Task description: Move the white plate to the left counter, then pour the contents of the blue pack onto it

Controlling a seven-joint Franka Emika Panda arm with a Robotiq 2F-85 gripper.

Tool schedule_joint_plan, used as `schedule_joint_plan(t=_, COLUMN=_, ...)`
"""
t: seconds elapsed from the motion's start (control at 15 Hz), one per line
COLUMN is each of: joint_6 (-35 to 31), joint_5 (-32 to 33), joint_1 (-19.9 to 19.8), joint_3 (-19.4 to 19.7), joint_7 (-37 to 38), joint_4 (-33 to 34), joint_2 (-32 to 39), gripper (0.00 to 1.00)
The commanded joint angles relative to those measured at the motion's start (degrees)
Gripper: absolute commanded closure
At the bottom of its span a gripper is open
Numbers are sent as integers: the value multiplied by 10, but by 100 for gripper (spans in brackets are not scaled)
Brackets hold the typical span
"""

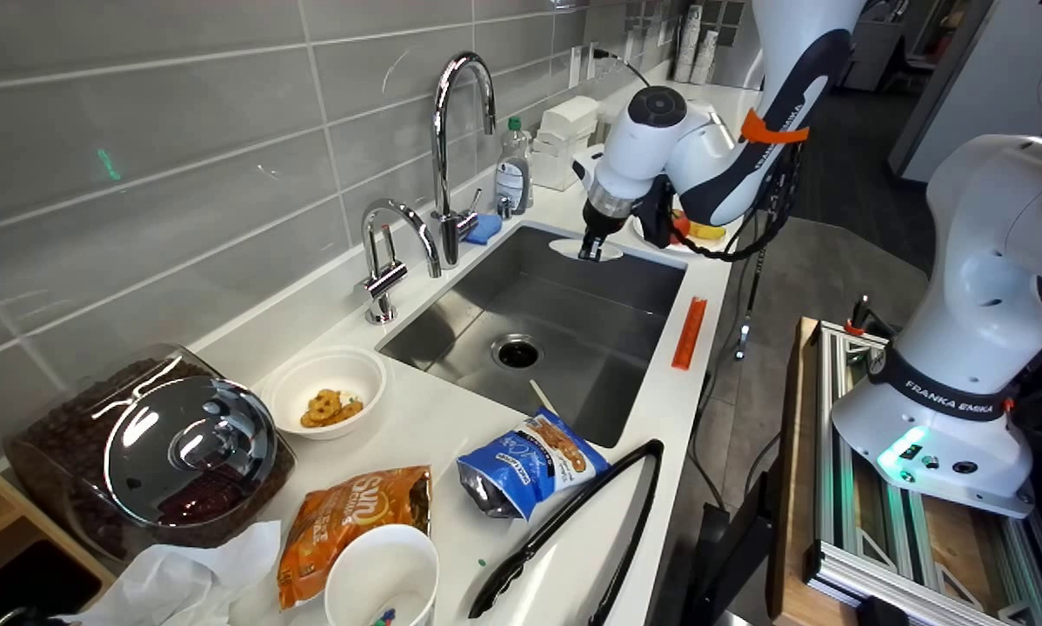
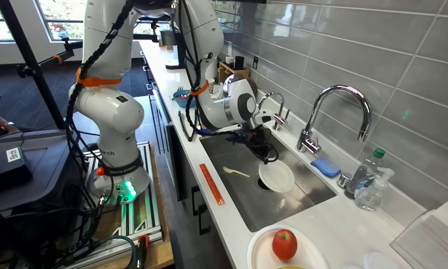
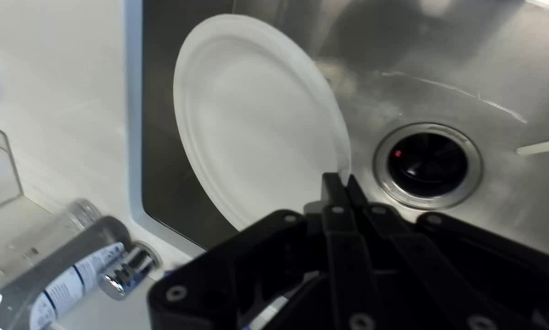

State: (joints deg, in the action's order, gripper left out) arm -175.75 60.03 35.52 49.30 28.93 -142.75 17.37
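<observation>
Held white plate extends away from destination

The gripper is clenched on one edge of the white plate, aloft over the sink. The plate projects toward the dish-soap bottle — opposite the left counter, where the blue pack lies. Judgement: gripper leads, plate trails.

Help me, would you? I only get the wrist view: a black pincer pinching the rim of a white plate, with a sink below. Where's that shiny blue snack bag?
Observer: In an exterior view, the blue pack lies on the counter, next to black tongs.
Operator: Funny, I can see neither pack nor tongs! Would somebody have to tear the pack open before pouring?
Observer: Probably not: silvery lining shows at one end, so it looks open.
</observation>
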Motion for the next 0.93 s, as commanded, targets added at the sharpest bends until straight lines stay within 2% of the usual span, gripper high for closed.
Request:
schedule_joint_plan(t=0.0, joint_6=-7, joint_5=57, joint_1=72, joint_3=14, joint_7=44, joint_4=-30, joint_2=-42, gripper=99)
schedule_joint_plan(t=0.47, joint_6=-9, joint_5=63, joint_1=160, joint_3=-44, joint_7=54, joint_4=-45, joint_2=-42, gripper=99)
schedule_joint_plan(t=0.87, joint_6=-2, joint_5=74, joint_1=232, joint_3=-83, joint_7=58, joint_4=-33, joint_2=-40, gripper=99)
